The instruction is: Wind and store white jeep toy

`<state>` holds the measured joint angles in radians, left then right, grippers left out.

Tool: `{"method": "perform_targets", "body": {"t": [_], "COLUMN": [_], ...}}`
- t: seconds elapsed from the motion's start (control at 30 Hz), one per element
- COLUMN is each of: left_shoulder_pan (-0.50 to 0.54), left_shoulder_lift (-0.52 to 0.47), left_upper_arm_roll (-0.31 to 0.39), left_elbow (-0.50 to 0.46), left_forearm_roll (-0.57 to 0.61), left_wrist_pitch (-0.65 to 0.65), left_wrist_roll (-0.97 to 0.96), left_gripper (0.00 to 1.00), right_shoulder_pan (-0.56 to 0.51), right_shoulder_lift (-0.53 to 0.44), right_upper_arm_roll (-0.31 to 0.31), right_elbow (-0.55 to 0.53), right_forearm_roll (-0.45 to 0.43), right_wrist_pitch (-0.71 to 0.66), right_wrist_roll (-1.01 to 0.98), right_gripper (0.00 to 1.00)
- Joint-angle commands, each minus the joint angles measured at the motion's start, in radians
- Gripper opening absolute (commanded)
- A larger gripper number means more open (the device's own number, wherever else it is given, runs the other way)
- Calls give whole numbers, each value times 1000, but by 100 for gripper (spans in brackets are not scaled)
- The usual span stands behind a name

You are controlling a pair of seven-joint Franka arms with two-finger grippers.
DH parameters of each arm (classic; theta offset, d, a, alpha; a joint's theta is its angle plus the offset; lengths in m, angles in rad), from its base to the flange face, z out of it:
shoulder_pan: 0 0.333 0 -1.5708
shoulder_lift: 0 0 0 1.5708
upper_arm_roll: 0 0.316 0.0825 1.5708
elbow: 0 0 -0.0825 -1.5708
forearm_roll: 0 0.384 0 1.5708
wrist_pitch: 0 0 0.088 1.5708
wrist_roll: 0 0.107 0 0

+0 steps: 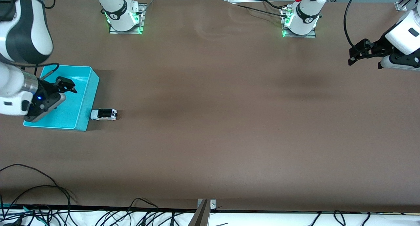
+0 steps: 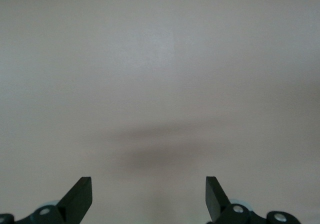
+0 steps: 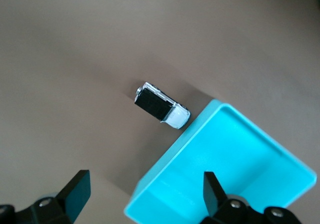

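While the tiny white jeep toy [image 1: 104, 114] sits beside the turquoise plastic bin [image 1: 86, 102], the right gripper [image 1: 67, 84], spread and empty over it, must descend; the left gripper [image 1: 364, 53] waits, fingers apart.

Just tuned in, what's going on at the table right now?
Nothing is being held. The white jeep toy sits on the table beside the turquoise bin, on the side toward the left arm's end, not in it. The right gripper hangs over the bin with its fingers open and empty. The left gripper waits, open, over bare table at its own end. So the jeep has not been stored yet.
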<state>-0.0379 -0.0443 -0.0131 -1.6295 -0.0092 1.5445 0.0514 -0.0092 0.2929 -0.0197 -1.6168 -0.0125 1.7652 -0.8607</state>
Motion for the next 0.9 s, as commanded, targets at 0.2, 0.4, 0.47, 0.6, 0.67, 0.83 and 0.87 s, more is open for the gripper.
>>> {"method": "perform_targets", "body": {"t": [0.2, 0.4, 0.47, 0.6, 0.67, 0.83, 0.87], "left_shoulder_pan": [64, 58, 58, 58, 56, 56, 55], "left_shoulder_lift": [20, 21, 23, 26, 26, 23, 23], "left_upper_arm_roll": [-54, -53, -53, -53, -53, -54, -56], "left_elbow": [11, 16, 16, 16, 16, 16, 20], "left_forearm_roll": [-15, -9, -9, -9, -9, -17, -20], "left_wrist_pitch": [6, 6, 6, 6, 6, 5, 2], "left_wrist_roll": [-30, -42, -42, -42, -42, -45, -47], "left_gripper": [100, 100, 100, 100, 100, 100, 100], "right_shoulder_pan": [-17, -17, -17, -17, -17, -17, -17], "right_shoulder_lift": [101, 114, 115, 115, 115, 117, 117], "right_upper_arm_roll": [6, 7, 9, 10, 10, 14, 14], "right_elbow": [-69, -190, -230, -300, -331, -405, -417], "right_forearm_roll": [11, 16, 17, 17, 17, 17, 17], "right_wrist_pitch": [131, 302, 354, 444, 482, 586, 611], "right_wrist_roll": [-401, -567, -601, -627, -630, -644, -661], "right_gripper": [100, 100, 100, 100, 100, 100, 100]}}
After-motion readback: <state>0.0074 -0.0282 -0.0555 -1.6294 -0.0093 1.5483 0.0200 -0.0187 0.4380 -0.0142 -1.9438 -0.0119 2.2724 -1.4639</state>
